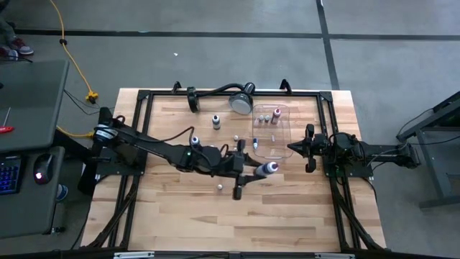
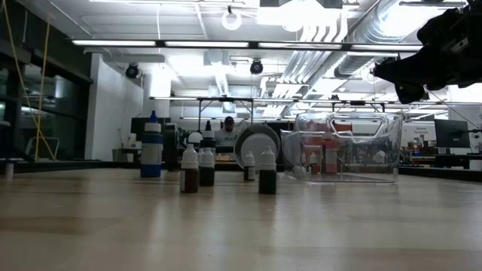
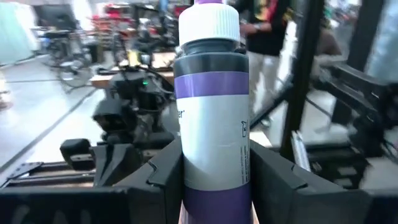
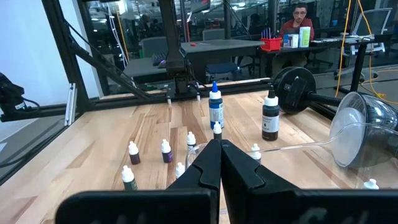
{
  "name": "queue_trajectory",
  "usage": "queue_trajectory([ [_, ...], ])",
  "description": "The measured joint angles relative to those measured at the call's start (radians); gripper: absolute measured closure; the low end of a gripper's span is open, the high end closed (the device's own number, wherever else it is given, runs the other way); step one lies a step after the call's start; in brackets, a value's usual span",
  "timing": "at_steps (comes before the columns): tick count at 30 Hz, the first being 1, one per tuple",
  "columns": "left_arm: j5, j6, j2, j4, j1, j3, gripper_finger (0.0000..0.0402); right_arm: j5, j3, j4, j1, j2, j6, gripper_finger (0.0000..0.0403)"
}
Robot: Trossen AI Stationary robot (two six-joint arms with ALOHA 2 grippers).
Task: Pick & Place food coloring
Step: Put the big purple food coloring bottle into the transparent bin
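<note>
The left gripper [image 3: 214,180] is closed partway around a purple-banded bottle [image 3: 211,118] with a white cap, its fingers [image 3: 165,180] pressed flat against the lower body on both sides; seen from above, that bottle [image 1: 269,168] is carried just below the near edge of the clear tray [image 1: 282,147], over the bench [image 1: 180,216]. The right gripper [image 1: 293,147] waits at the tray's right side, fingers pressed fully together and empty. A few small bottles [image 1: 275,114] already stand at the tray's far end, one more is inside near its left edge, and the rest of the small bottles [image 4: 165,150] are scattered on the bench to the left of the tray, with two taller bottles [image 1: 215,121] among them. These bottles look like light, stiff plastic, smooth and rather slippery, and tall for their narrow base, so they should tip at a slight knock. The round body is probably the safest place to hold, low and square across the middle as here; the tapered cap gives less grip. Squeezing hard seems unwise, since a soft-walled dropper might leak or pop sideways out of the fingers.
</note>
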Motion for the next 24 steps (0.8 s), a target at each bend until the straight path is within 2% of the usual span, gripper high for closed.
queue_trajectory([
  [7, -0.106, -0.034, 0.074, 0.159, 0.0, -0.001, 0.0262, 0.0, 0.0, 0.0, 0.0, 0.0, 0.0, 0.0402],
  [14, -0.174, -0.019, 0.083, 0.294, 0.0, -0.008, 0.0262, -0.001, 0.0, 0.041, 0.0, 0.0, 0.03, 0.0402],
  [17, -0.216, -0.015, 0.084, 0.384, 0.009, -0.061, 0.0262, -0.009, 0.0, 0.045, 0.004, 0.0, 0.152, 0.0402],
  [24, -0.227, -0.081, 0.069, 0.688, 0.071, -0.27, 0.0262, 0.003, 0.036, 0.115, 0.004, 0.0, 0.232, 0.0402],
])
